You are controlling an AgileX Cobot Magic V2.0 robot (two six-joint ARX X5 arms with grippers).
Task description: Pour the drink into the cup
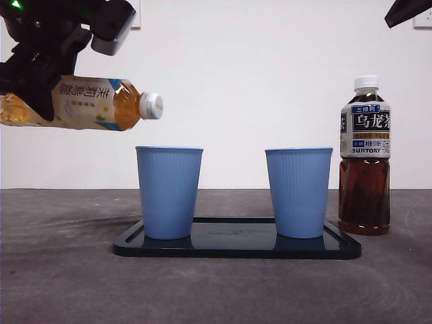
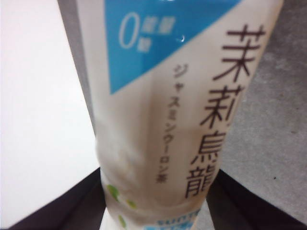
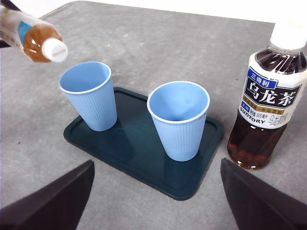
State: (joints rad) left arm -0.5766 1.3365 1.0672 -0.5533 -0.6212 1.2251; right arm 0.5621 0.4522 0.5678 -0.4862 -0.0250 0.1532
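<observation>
My left gripper (image 1: 37, 77) is shut on a jasmine tea bottle (image 1: 88, 102), which it holds on its side, high at the left, with the white cap on and pointing toward the left blue cup (image 1: 169, 192). In the left wrist view the bottle's cream label (image 2: 182, 105) fills the frame between my jaws. A second blue cup (image 1: 298, 192) stands to the right on the same dark tray (image 1: 236, 246). From the right wrist view I see both cups (image 3: 91, 96) (image 3: 179, 120) empty. My right gripper (image 3: 153, 211) hangs open above the table's near side, holding nothing.
A tall Suntory oolong tea bottle (image 1: 364, 158) with dark liquid and a white cap stands on the grey table to the right of the tray, also seen as the oolong bottle (image 3: 266, 105). A white wall lies behind.
</observation>
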